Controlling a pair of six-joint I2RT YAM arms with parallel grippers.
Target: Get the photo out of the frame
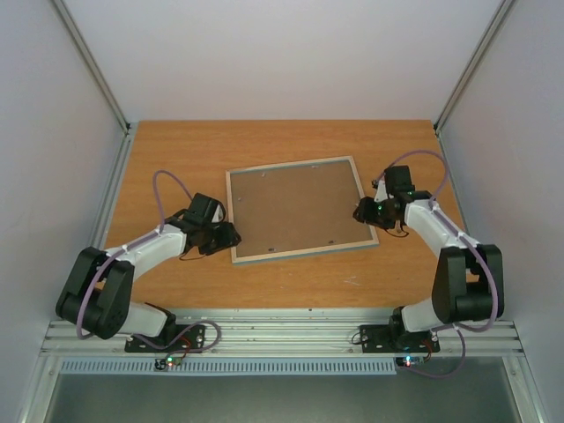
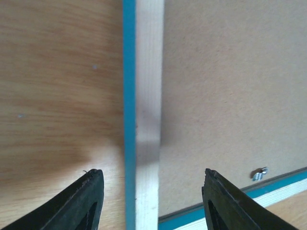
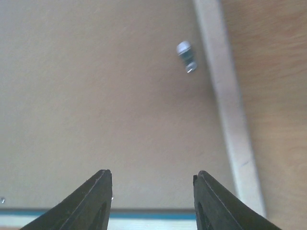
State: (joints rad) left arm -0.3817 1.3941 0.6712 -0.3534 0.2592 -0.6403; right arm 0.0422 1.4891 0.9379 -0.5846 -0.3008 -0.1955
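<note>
Straddling the pale wooden rail of the frame (image 2: pixel 146 72), the left claw (image 2: pixel 152 171) stands wide, one finger over bare table (image 1: pixel 176 150) and the other over the backing board (image 2: pixel 230 96), with nothing pinched between them. It sits at about 8 o'clock of the frame in the overhead view, low and close to the edge. From there it could probably steady that side or hook the rail. The right claw (image 3: pixel 151 172) is also parted and holds nothing. It hovers over the board at roughly 3 o'clock of the frame, just inside the right rail, with a small metal turn clip (image 3: pixel 186 56) ahead of its fingers towards 1 o'clock in its own wrist view. That placement suggests the clips are the next concern, since they pin the board into the rebate. A second clip (image 2: pixel 259 174) shows near the near-left corner. The frame lies flat and face down at mid-table, slightly skewed, its turquoise edge just visible along the rails. No photo can be seen. Judging by the layout, it lies hidden beneath the board, facing the tabletop, so the board must come off first.
</note>
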